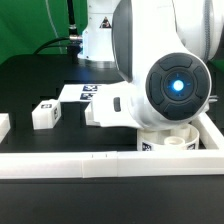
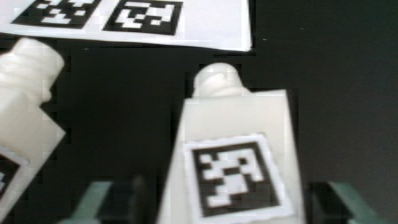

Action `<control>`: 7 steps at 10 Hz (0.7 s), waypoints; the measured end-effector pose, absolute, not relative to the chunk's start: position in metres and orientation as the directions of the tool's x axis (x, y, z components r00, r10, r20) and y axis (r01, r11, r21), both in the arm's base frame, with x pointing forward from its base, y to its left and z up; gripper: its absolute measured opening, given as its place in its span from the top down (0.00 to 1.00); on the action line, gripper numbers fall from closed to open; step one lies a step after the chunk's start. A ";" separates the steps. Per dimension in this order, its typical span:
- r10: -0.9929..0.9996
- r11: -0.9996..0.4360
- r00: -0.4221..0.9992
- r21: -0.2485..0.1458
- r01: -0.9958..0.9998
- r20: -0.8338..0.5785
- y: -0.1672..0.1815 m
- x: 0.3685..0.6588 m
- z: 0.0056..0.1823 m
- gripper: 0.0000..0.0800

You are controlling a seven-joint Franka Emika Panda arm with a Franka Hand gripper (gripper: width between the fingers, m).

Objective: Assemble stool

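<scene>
In the wrist view a chunky white stool leg (image 2: 228,140) lies on the black table, its square tag facing up and its rounded tip pointing toward the marker board (image 2: 134,18). My gripper (image 2: 222,200) straddles the leg's tagged end. One finger (image 2: 111,202) is on each side, with a dark gap showing between each finger and the leg. A second white leg (image 2: 27,95) lies beside it. In the exterior view another tagged leg (image 1: 45,113) lies apart. The round seat (image 1: 165,143) shows partly under the arm, whose body hides the gripper.
A long white rail (image 1: 100,160) runs along the front and another up the exterior view's right side (image 1: 212,130). The marker board (image 1: 85,92) lies flat behind the legs. A white piece (image 1: 3,123) sits at the exterior view's left edge.
</scene>
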State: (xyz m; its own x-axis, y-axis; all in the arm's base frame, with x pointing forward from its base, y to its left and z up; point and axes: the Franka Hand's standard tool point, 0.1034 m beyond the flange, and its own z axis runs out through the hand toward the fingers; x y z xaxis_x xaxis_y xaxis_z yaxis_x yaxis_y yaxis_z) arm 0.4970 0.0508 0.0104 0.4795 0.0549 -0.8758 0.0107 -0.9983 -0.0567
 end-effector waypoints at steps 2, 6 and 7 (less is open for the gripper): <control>0.063 -0.998 0.480 -0.064 0.015 -0.875 0.051 0.497 0.011 0.59; 0.103 -0.995 0.486 -0.096 0.041 -0.868 0.055 0.506 0.046 0.59; 0.110 -0.994 0.469 -0.099 0.048 -0.876 0.055 0.507 0.069 0.59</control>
